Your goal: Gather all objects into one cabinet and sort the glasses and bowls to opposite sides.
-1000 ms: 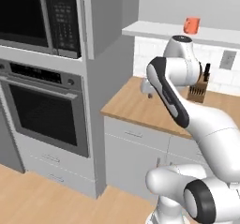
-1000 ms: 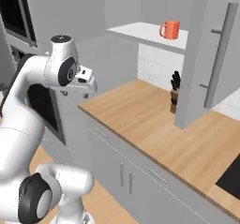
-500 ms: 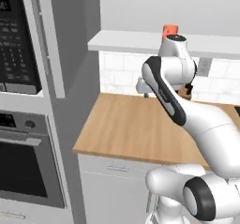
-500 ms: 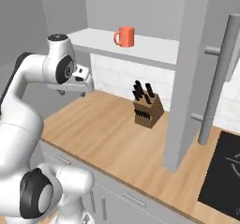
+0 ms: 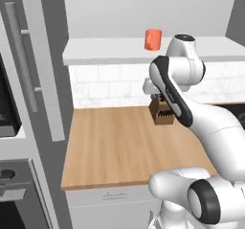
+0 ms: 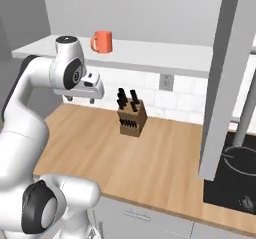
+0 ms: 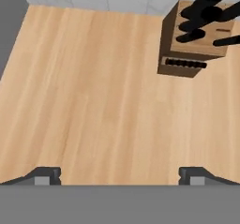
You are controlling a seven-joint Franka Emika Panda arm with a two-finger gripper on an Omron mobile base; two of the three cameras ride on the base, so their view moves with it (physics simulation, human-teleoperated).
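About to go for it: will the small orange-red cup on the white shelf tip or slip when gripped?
The small orange-red cup stands upright and looks rigid, so it probably won't deform. Its smooth sides may slip. It looks light, so a nudge from the open gripper could topple it.

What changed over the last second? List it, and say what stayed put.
The base drove along the counter, so both base views slid: the oven and microwave shifted to the left edge of the left view, the stovetop came in, and the knife block now sits mid-frame. The things themselves did not move. The orange-red cup stayed on the white shelf, untouched. The gripper stayed open and empty above the wooden counter.
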